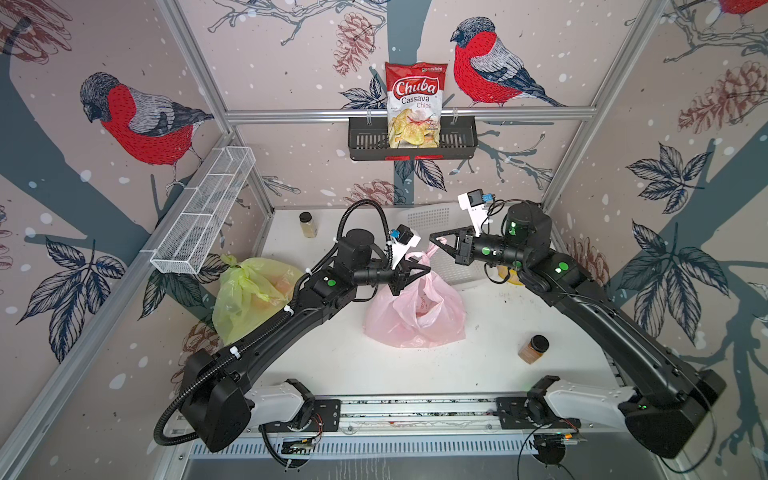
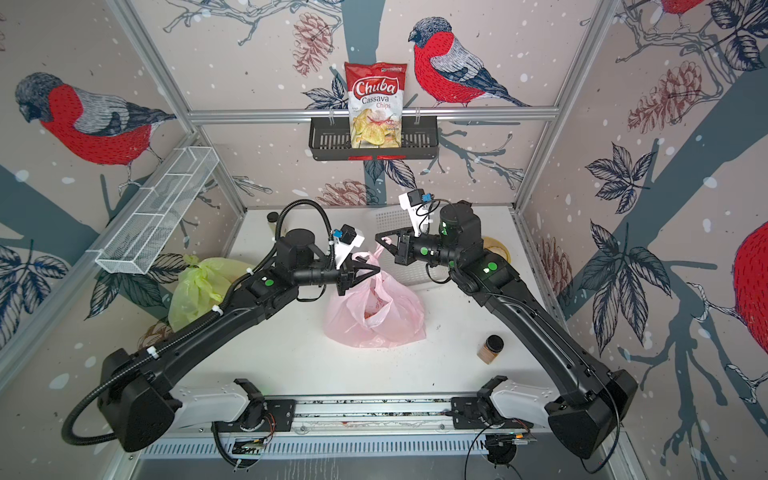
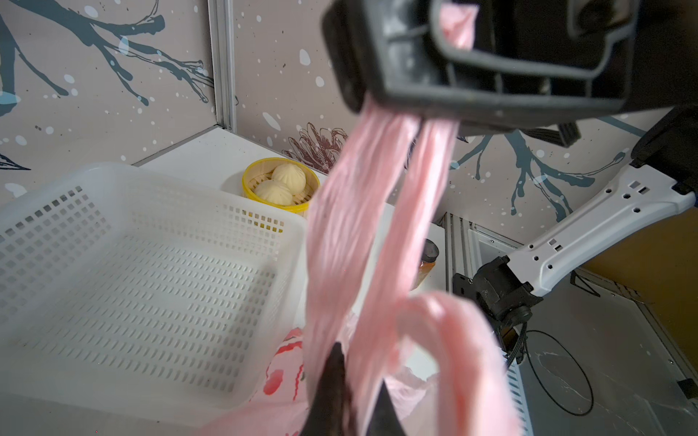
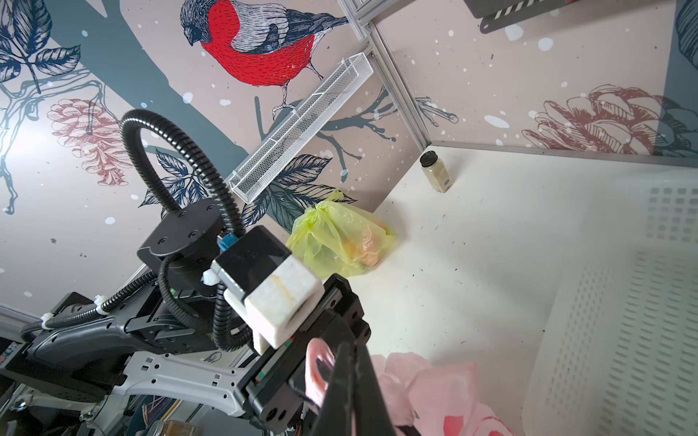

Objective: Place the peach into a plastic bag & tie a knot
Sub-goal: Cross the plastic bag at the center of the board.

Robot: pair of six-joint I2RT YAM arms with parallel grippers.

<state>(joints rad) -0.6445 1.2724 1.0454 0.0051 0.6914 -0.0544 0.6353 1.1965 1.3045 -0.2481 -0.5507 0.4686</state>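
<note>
Two black arms crowd the foreground and meet over the white table [image 1: 353, 365]. Of the pair, the left gripper [image 1: 426, 270] has its jaws pinched together on a handle of the pink bag [image 1: 415, 320]. Close by and facing it, the right gripper [image 1: 433, 237] is clamped on the same pink film, which bunches inside its fingers. Seen from the left wrist, two stretched pink strands [image 3: 362, 211] run between the two sets of jaws, and a third loop sags loose beside them.

Counting up: two plastic bags, two spice jars, two buns, one basket, one steamer, one chips packet, two wall racks.

The pink bag slumps right below both jaws, thin and crinkled, its mouth gaping. The peach [image 2: 372, 313] shows only as an orange-red blur inside that mouth; I can't make out more. A yellow-green bag [image 1: 249, 295], knotted on top with orange lumps showing through, lies well to the left of the left jaws, half hidden by that arm.

A white perforated basket [image 3: 143, 294] of stiff plastic sits just past the jaws, beneath the right wrist. Beyond it a round yellow steamer [image 3: 279, 207] holds the pleated buns [image 3: 289, 177]. The pale jar [image 1: 308, 224] stands in the far corner on the left jaws' side. The brown jar [image 1: 534, 349], black-capped, stands well apart on the right jaws' side.

High on the back wall a glossy chips packet [image 1: 415, 104] stands in a black slotted rack [image 1: 457, 137], and a white wire rack [image 1: 208, 208] hangs on the side wall.
</note>
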